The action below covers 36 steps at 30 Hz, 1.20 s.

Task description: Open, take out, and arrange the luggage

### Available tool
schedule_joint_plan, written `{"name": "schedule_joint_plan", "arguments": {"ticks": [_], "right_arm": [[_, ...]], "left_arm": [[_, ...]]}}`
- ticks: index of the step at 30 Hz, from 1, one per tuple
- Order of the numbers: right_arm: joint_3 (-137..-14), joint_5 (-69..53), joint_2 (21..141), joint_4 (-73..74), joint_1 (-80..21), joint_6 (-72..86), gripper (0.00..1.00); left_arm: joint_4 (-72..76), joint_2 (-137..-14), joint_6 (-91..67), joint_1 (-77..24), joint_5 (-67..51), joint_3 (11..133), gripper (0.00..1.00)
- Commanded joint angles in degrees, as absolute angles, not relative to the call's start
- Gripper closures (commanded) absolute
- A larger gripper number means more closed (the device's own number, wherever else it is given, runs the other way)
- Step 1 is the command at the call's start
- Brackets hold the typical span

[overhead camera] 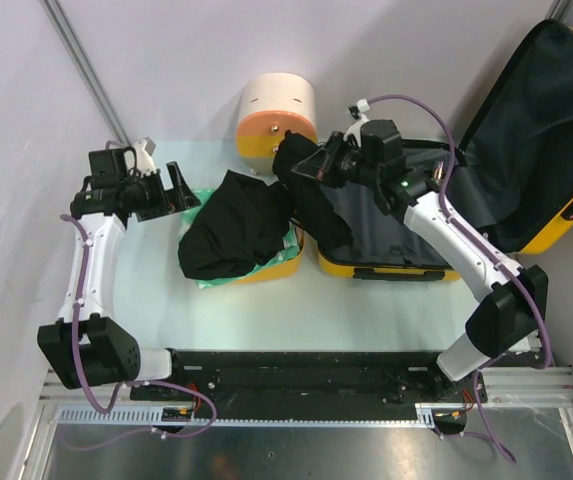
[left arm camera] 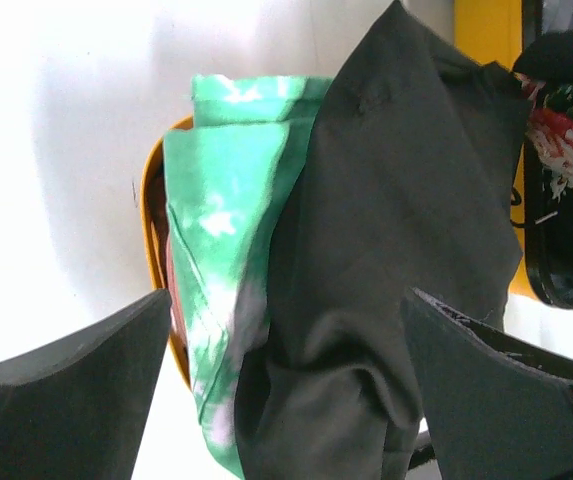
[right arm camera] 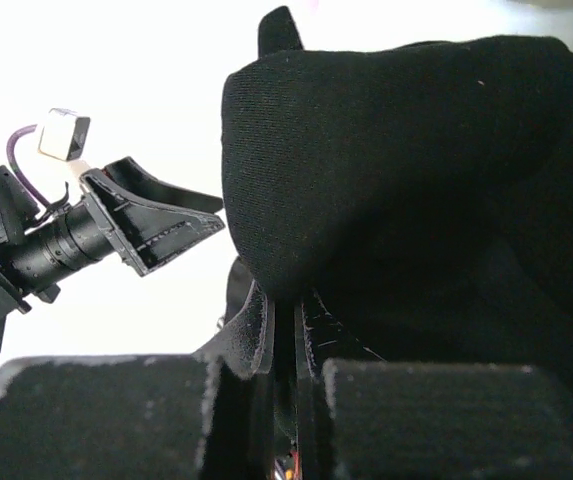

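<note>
Right gripper [overhead camera: 317, 168] pinched tight on black garment [overhead camera: 316, 205], over the open yellow suitcase [overhead camera: 531, 140]. Left gripper [overhead camera: 182, 186] spread wide, empty, beside small yellow tub [overhead camera: 278, 268] piled with clothes [overhead camera: 228, 235].

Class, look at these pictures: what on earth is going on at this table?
The right gripper is shut on a black garment, holding it over the left side of the open glossy yellow hard-shell suitcase. The left gripper hangs open beside a small yellow tub holding a black cloth and a green cloth.
</note>
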<state>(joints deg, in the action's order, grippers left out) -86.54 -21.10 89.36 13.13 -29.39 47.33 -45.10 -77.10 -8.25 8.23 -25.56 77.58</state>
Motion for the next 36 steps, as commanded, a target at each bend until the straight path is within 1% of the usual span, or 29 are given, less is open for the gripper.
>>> {"name": "schedule_joint_plan", "arguments": {"ticks": [1,8,12,15,16,17,19,21,22,23,25,26,28,29,31,32,33,34,35,36], "right_arm": [[-93.77,-10.82,91.13,9.58,-35.93,46.23,1.00],[-104.75,-7.30,103.52,10.10,-46.48,48.16,1.00],[-106.60,-10.80,113.26,8.44,-50.36,52.54,1.00],[-106.96,-11.69,117.15,4.68,-53.17,52.30,1.00],[-107.05,-11.34,119.59,4.05,-53.70,51.60,0.95],[-106.88,-11.77,120.49,3.26,-53.96,51.94,0.80],[-105.56,-12.39,122.16,1.59,-53.79,51.77,0.65],[-105.12,-13.88,121.99,1.14,-53.00,50.80,0.63],[-105.03,-14.67,121.56,0.88,-52.65,50.28,0.60],[-105.03,-16.85,119.99,0.53,-51.69,48.62,0.51],[-105.21,-19.50,117.79,-2.37,-50.72,45.63,0.39],[-105.03,-21.69,115.34,-2.90,-50.19,42.31,0.30],[-104.77,-24.07,112.43,-3.95,-48.08,39.91,0.18],[-104.24,-26.61,109.45,-4.30,-47.21,37.55,0.09],[-102.75,-29.26,106.63,-5.01,-43.43,35.78,0.02],[-101.35,-30.05,105.05,-4.05,-41.76,35.42,0.00],[-100.64,-30.32,102.68,-3.26,-38.79,34.11,0.00],[-100.03,-31.11,101.26,-2.38,-36.85,32.97,0.00],[-98.28,-31.11,100.12,-0.37,-35.09,31.48,0.00],[-97.30,-30.50,97.50,2.08,-33.59,26.16,0.00]], "left_arm": [[-44.38,-73.83,-10.28,9.93,-25.05,75.42,0.01],[-44.21,-70.84,-10.90,12.30,-23.82,71.46,0.00],[-44.03,-68.82,-11.69,14.67,-26.19,70.05,0.00],[-43.77,-67.94,-11.69,15.38,-26.81,69.96,0.00],[-43.68,-67.94,-11.43,15.55,-27.07,70.31,0.00],[-43.77,-67.85,-10.56,15.56,-27.59,70.57,0.00],[-43.77,-67.50,-9.67,15.82,-27.60,71.54,0.00],[-43.77,-67.15,-8.18,15.91,-29.79,72.42,0.00],[-43.77,-66.97,-7.65,15.82,-30.49,73.81,0.00],[-43.77,-67.06,-6.69,15.91,-31.54,74.61,0.00],[-43.77,-67.76,-5.28,15.82,-35.75,77.95,0.00],[-43.77,-68.81,-4.14,15.73,-36.99,79.09,0.00],[-43.77,-70.04,-2.38,15.12,-40.77,82.51,0.00],[-43.86,-71.01,-0.20,14.42,-41.13,83.57,0.00],[-44.38,-71.63,2.97,10.21,-38.51,86.12,0.00],[-45.52,-72.67,6.73,8.02,-36.93,87.00,0.00],[-45.88,-73.21,8.51,2.95,-34.91,88.75,0.00],[-46.31,-74.08,11.74,0.55,-30.89,89.47,0.00],[-47.10,-75.83,13.26,-5.13,-30.07,90.26,0.00],[-47.37,-77.07,14.58,-7.62,-29.36,91.39,0.00]]}}
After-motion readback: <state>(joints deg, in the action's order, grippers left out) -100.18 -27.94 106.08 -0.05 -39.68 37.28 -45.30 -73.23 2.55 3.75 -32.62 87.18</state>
